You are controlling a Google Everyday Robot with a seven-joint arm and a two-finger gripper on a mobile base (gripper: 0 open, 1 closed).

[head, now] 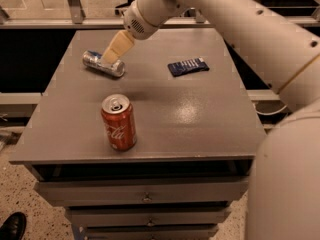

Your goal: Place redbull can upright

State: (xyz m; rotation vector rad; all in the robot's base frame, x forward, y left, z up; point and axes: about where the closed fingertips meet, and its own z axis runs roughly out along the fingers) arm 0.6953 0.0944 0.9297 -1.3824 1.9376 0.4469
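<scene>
In the upper left of the frame the gripper hangs directly over the redbull can, which lies on its side on the table, apparently positioned for grasping; how far the gripper is open cannot be determined.

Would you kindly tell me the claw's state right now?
Claw: over the slim silver-and-blue metal can lying on its side; open or closed cannot be told.

1. The gripper hangs over the lying redbull can and hides its middle; whether they touch cannot be told.
2. The robot arm runs off the top and right edges.
3. A dark shoe is cut off at the bottom-left corner.
4. The print on the blue packet is too small to read.
</scene>
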